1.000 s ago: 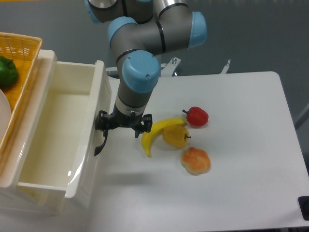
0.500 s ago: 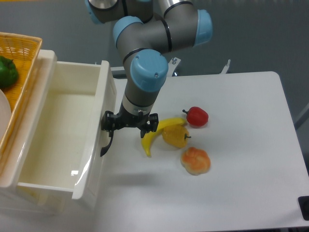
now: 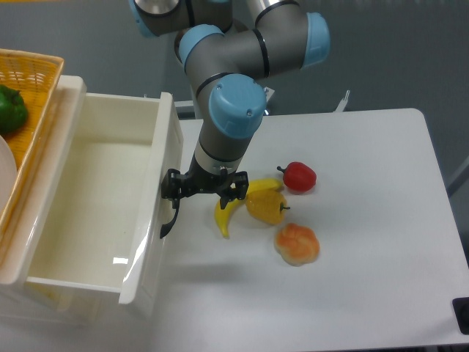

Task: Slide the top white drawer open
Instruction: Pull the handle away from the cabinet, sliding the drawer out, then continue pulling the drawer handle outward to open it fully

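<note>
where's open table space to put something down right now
Bare white table lies right of and in front of the orange fruit, out to the far edge. It is crowded mid-table: banana, yellow pepper and red pepper cluster beside the gripper at the top white drawer.

The deep glossy cream-white plastic drawer (image 3: 88, 213) stands pulled well out over the white table (image 3: 366, 293), its interior bare and open from above; a yellow wicker basket (image 3: 26, 132) overhangs its left side. Just right of the drawer front, the black two-finger gripper (image 3: 204, 187) occupies the gap, with a yellow banana (image 3: 229, 211), yellow pepper (image 3: 267, 207), red pepper (image 3: 297, 177) and orange fruit (image 3: 297, 244) crowding close beside it. The table's right half and front edge offer unobstructed passage.
</note>
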`<action>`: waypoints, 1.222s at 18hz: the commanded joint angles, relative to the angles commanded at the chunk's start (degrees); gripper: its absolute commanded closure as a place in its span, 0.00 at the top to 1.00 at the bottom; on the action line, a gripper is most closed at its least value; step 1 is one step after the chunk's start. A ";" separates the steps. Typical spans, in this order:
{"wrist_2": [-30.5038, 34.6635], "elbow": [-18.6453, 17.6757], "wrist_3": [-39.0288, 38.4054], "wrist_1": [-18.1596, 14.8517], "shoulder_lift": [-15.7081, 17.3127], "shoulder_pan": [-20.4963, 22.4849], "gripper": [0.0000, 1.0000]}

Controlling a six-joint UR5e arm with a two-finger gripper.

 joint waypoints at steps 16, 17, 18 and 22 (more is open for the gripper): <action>-1.93 0.00 0.09 0.09 -0.09 0.79 1.00; -2.02 0.00 0.00 0.09 -0.09 0.88 1.00; -2.37 -0.09 0.00 0.09 -0.09 0.79 1.00; -4.22 -0.09 0.09 0.09 -0.18 1.23 1.00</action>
